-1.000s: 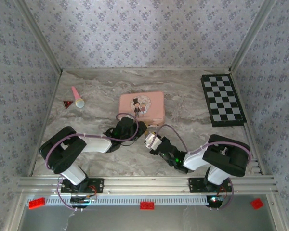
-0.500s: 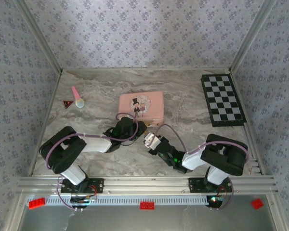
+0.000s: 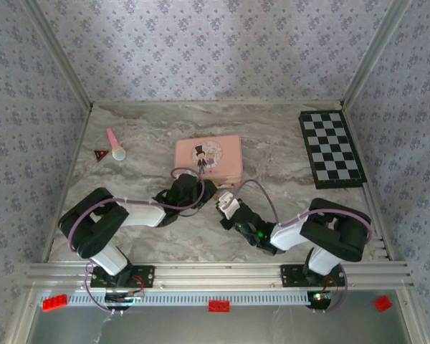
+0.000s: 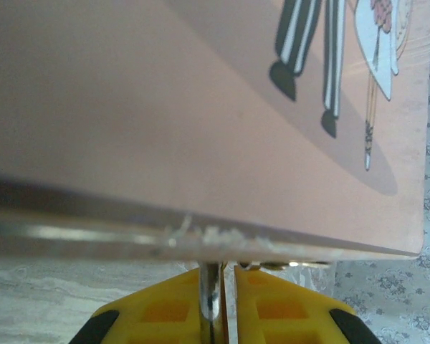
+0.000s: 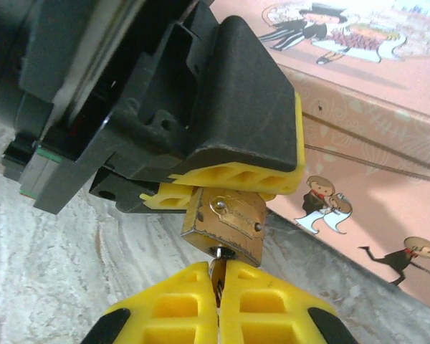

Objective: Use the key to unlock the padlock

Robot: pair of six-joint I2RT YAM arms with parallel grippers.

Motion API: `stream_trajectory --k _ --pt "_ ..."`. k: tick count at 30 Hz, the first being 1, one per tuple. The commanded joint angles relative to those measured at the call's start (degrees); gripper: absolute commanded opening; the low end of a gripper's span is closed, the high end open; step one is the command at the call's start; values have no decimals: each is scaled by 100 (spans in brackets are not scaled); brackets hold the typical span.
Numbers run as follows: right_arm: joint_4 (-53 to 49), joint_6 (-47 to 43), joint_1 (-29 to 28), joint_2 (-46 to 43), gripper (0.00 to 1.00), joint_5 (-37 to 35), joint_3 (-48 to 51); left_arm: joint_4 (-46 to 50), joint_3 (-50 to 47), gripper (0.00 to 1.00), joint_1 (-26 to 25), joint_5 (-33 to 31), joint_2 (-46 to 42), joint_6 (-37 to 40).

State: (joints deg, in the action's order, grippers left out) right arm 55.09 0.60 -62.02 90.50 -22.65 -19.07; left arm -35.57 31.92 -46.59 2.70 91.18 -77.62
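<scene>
Right wrist: right gripper (image 5: 217,288) jaws pinch what seems the key (image 5: 216,270), touching the padlock (image 5: 226,228). Left gripper (image 4: 223,304) jaws clamp it.

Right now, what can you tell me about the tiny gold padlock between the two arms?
The tiny brass-gold padlock is a small, scuffed rectangular metal body, tilted. The left end effector clamps it from above; a thin metal key, pinched by the right end effector, meets its underside. The pink rectangular tin lies just behind.
</scene>
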Motion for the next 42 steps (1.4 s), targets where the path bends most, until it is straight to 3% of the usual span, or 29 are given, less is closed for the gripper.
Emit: stream_trajectory --k 1,8,17,24,28,32,42 --pt "-268 759 155 -204 4 93 -167 -55 -99 0 -16 266 67 -464" --pt "-570 1715 248 -243 2 646 -186 -204 -86 2 10 288 163 -397" --pt "-1044 3361 568 -342 0 1702 -307 -310 -142 19 189 372 260 -236" --pt "-841 4290 789 -33 0 2204 -277 -302 -152 26 324 424 322 -144" --pt "-564 4773 935 300 0 2451 -230 -237 -140 35 378 427 283 -36" --pt "-447 4933 928 440 0 2326 -153 -89 -192 44 445 340 208 61" --pt "-207 5054 963 388 0 2050 72 -18 -396 52 636 275 -4 222"
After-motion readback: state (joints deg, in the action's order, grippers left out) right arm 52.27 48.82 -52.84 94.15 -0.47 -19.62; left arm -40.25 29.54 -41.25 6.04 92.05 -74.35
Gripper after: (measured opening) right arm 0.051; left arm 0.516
